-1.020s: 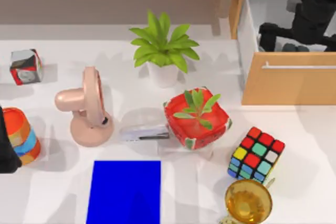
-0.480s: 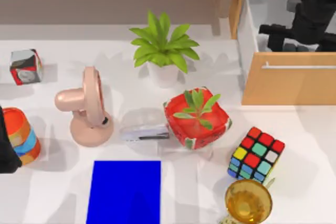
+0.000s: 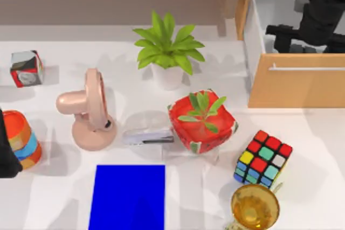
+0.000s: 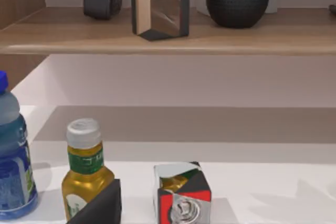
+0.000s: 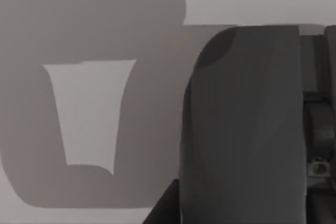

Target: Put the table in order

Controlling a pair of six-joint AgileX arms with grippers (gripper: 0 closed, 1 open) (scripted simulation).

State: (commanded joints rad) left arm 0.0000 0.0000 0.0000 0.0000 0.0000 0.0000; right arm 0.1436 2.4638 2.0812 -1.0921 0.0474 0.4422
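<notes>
The white table [image 3: 318, 133] carries a scatter of things: a red-and-silver cube [image 3: 26, 68], a pink fan [image 3: 89, 112], a leafy plant in a white pot [image 3: 167, 52], a plant in a red pot [image 3: 202, 121], a stapler [image 3: 148, 137], a colour cube [image 3: 263, 158], a golden bell [image 3: 255, 207] and a striped cup [image 3: 21, 138]. My right gripper [image 3: 285, 40] hangs open inside the open drawer [image 3: 296, 84] at the back right, with a dark object between its fingers. My left arm [image 3: 5, 149] stays parked at the left edge beside the striped cup.
A blue mat [image 3: 128, 196] lies at the front. A wooden shelf [image 4: 173, 35] runs along the back. In the left wrist view a yellow drink bottle [image 4: 84, 169] and a blue bottle [image 4: 10, 171] stand near the red-and-silver cube [image 4: 181, 198].
Inside the drawer my right gripper's two fingers have drawn a little closer together. Nothing on the tabletop has moved.
</notes>
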